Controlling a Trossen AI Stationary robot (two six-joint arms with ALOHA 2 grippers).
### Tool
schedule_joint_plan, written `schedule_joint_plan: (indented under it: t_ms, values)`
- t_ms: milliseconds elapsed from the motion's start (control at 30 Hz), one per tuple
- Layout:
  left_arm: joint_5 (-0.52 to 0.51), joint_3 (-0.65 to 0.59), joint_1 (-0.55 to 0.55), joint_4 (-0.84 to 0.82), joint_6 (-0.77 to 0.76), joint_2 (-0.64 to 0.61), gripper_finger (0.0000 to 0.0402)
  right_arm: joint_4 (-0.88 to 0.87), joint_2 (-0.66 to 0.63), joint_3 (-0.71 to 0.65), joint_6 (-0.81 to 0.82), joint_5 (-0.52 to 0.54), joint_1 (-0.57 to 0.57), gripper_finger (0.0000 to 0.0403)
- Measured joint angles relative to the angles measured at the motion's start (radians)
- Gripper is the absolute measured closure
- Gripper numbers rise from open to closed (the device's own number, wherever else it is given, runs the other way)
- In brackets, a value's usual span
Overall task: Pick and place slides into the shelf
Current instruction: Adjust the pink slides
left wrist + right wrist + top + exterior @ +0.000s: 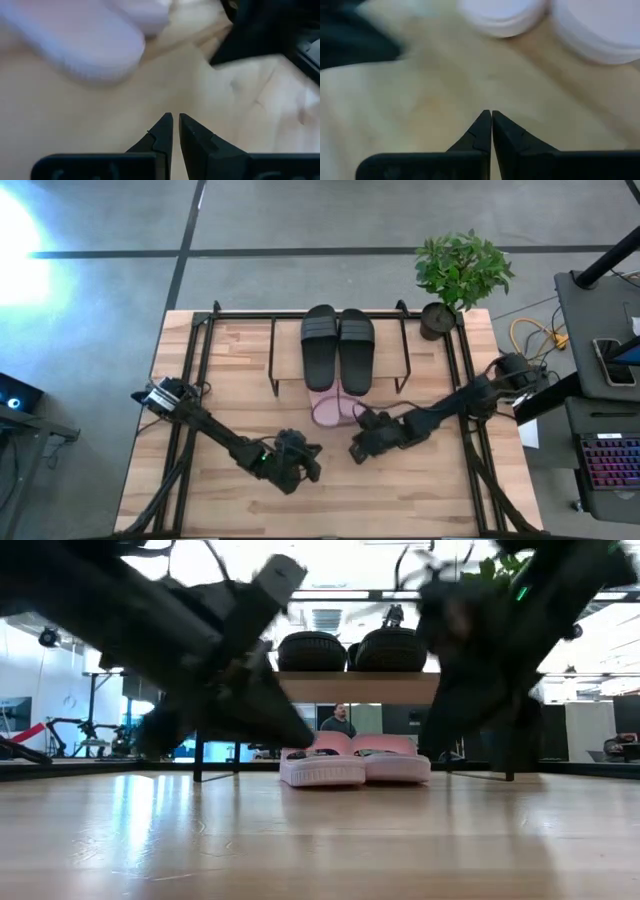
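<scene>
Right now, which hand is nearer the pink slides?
The right hand. It sits just beside the heel ends of the pink slides under the shelf, shut and empty. The left hand is farther from the shelf, also shut.

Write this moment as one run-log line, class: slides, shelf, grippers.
black slides: on shelf top | pink slides: under shelf, on table | left gripper: shut, empty | right gripper: shut, empty, near pink slides
</scene>
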Motion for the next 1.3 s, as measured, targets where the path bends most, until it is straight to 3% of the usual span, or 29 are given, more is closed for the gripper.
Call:
schedule_joint_plan:
  t_ms: [200, 433, 600, 1300]
  values:
    - [-0.057, 0.051, 0.057, 0.029, 0.305, 0.020, 0.0385, -0.029, -0.117, 0.010, 0.051, 0.145, 0.136, 0.0394]
    - [0.014, 0.080, 0.124, 0.025, 0.377, 0.040, 0.0385, -0.221, -0.196, 0.011, 0.212, 0.288, 0.234, 0.0394]
    - [0.139, 0.080, 0.150, 0.028, 0.404, 0.053, 0.0385, -0.279, -0.195, 0.009, 0.287, 0.302, 0.259, 0.0394]
    - [0.119, 0.077, 0.293, -0.037, 0.439, 0.106, 0.0385, -0.319, -0.191, 0.009, 0.294, 0.328, 0.267, 0.0394]
